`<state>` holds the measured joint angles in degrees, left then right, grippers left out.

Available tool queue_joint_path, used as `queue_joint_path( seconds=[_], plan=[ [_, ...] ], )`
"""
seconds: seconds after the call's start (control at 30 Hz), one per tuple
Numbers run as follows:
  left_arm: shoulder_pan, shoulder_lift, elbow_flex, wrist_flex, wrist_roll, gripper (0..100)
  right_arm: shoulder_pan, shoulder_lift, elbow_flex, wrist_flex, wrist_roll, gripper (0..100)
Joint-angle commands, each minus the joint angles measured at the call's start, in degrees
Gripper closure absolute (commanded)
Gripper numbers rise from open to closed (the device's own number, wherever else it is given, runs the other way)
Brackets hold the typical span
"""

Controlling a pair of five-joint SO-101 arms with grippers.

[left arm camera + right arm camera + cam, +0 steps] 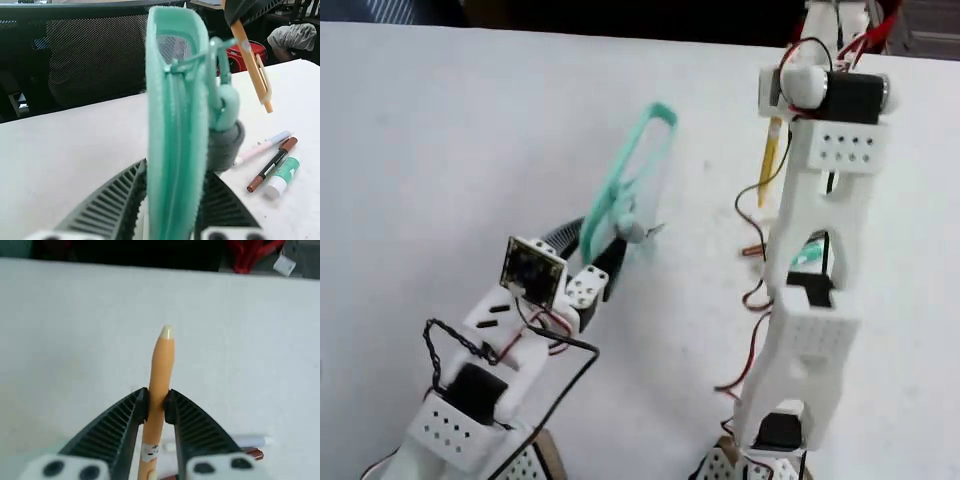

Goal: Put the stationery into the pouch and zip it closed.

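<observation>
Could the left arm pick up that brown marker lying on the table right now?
Probably not. The left gripper is shut on the upright teal fabric pouch, so its jaws are not free. The slim brown marker itself lies uncovered on the white table, beside a pastel pen.

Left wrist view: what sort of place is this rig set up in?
Probably an office or lab workroom: a white table, a black mesh chair behind it, and pens lying on the table.
</observation>
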<state>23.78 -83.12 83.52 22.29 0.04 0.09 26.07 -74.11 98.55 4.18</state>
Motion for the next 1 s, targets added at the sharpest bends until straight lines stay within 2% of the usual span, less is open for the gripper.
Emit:
queue_joint_path(
  seconds=[0.0,0.1,0.2,0.3,0.43,0.6,0.8,0.97],
  plan=[
    [0.3,-0.3,-0.6,0.1,0.7,85,-2.9,-16.2,-0.4,0.0,-4.7,98.1],
    [0.2,-0.3,-0.6,0.0,0.7,85,-10.0,-26.1,0.4,-1.4,-5.3,98.1],
    [0.1,-0.3,-0.6,0.0,0.7,85,-18.2,-29.1,0.1,-4.8,-5.5,98.1],
    [0.0,-0.3,-0.6,0.0,0.7,85,-21.7,-29.2,0.0,-8.6,-6.7,98.1],
    [-0.1,-0.3,-0.5,0.0,0.7,85,-22.0,-29.1,0.4,-8.3,-11.0,98.1],
    [-0.1,-0.3,-0.6,0.0,0.7,85,-22.3,-28.1,3.5,-6.8,-11.7,98.1],
    [-0.1,-0.3,-0.5,0.0,0.7,85,-20.1,-24.7,4.0,-12.7,-14.9,98.1],
    [-0.1,-0.3,-0.4,0.0,0.7,85,-20.1,-22.6,4.0,-12.6,-15.2,98.1]
  ],
)
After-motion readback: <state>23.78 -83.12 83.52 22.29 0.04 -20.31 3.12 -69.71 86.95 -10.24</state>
